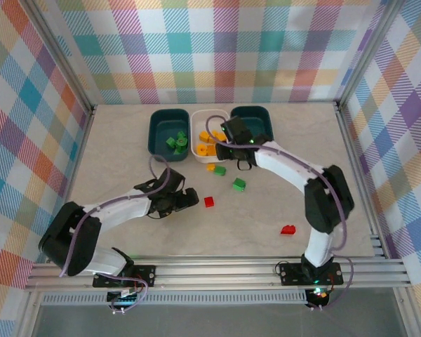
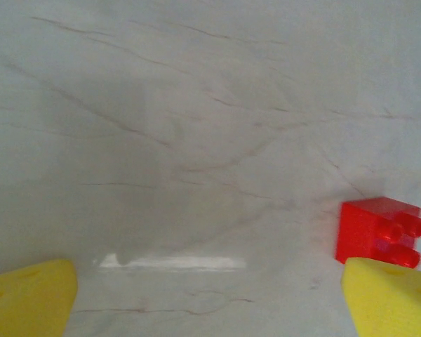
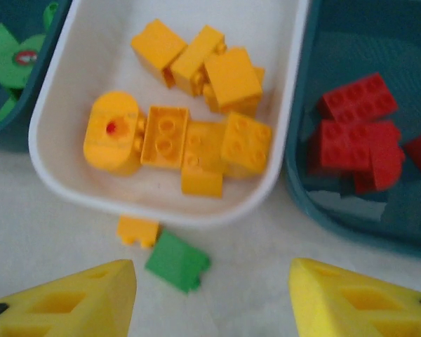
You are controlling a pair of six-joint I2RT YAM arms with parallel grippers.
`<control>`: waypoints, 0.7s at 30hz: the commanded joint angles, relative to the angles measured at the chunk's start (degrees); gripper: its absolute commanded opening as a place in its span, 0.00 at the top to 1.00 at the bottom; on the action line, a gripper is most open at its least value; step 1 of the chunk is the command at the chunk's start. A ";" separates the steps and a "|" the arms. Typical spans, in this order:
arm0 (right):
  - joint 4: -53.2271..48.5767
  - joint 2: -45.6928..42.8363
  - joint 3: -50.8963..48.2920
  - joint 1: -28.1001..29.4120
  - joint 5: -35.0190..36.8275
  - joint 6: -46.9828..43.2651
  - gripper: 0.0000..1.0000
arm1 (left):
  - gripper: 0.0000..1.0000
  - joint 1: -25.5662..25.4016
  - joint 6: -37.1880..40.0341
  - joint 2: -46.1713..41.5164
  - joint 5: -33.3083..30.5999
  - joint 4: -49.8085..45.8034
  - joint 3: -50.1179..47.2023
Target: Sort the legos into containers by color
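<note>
Right wrist, green brick (image 3: pixel 177 261) just beside white tub (image 3: pixel 196 212) rim

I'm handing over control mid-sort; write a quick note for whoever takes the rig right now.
Left tool: open, empty, low beside a red brick.
Right tool: open, empty, at the near edge of the white tub.
Done: greens in left teal tub, yellow-oranges in white tub, reds in right teal tub.
Left: five loose: that red brick, second red brick by the right arm, yellow-orange brick and green brick before the white tub, second green brick.
</note>
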 commanded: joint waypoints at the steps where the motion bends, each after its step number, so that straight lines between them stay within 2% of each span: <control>1: -2.07 -5.66 -8.82 -0.23 4.93 6.90 0.41 | 0.04 -3.26 0.01 2.68 -0.04 0.91 4.48; 7: -4.80 -18.69 -24.14 -1.92 13.96 13.59 0.33 | 0.06 -9.73 -2.05 12.80 -1.88 -0.31 13.42; 12: -4.02 -24.36 -29.14 -6.85 12.68 15.40 0.32 | 0.17 -12.07 -3.58 22.18 -6.83 -4.63 20.85; 18: -1.13 -25.84 -30.81 -7.62 11.49 15.28 0.34 | 0.52 -13.07 -4.56 26.53 -11.91 -8.40 25.02; 21: 0.22 -26.21 -31.73 -7.78 11.24 15.29 0.34 | 0.61 -13.58 -4.29 27.26 -12.79 -9.73 26.78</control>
